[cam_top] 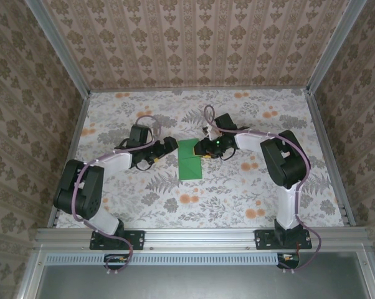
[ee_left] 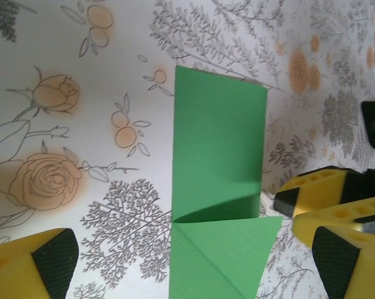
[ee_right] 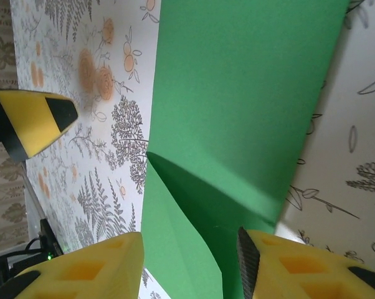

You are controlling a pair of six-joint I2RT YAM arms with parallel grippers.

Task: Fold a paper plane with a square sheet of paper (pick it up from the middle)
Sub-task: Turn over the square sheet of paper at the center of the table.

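A floral-patterned surface (cam_top: pixel 237 199) was shown from above, enclosed by wallpapered panels. Near its centre lay a bright green sheet of paper (cam_top: pixel 189 161), flat and partly folded. It was seen as a narrow strip running away from the arms, with a triangular flap turned over at its near end. A soft shadow was cast along the edge of that fold.

The left end effector (cam_top: pixel 170 145) was placed just beside the strip's left edge, near its far end. Its jaws were spread wide and nothing was held in them. In the left wrist view its yellow fingers (ee_left: pixel 32 265), tipped with black pads, were set at the lower corners. The paper was seen lying between them, apart from both.

The right end effector (cam_top: pixel 203 148) was placed at the strip's right edge, opposite the left one. Its jaws were about half open. In the right wrist view the green paper was seen passing between the two yellow fingers (ee_right: pixel 94 271). No grip on the paper could be made out, and whether either pad touched it could not be told.
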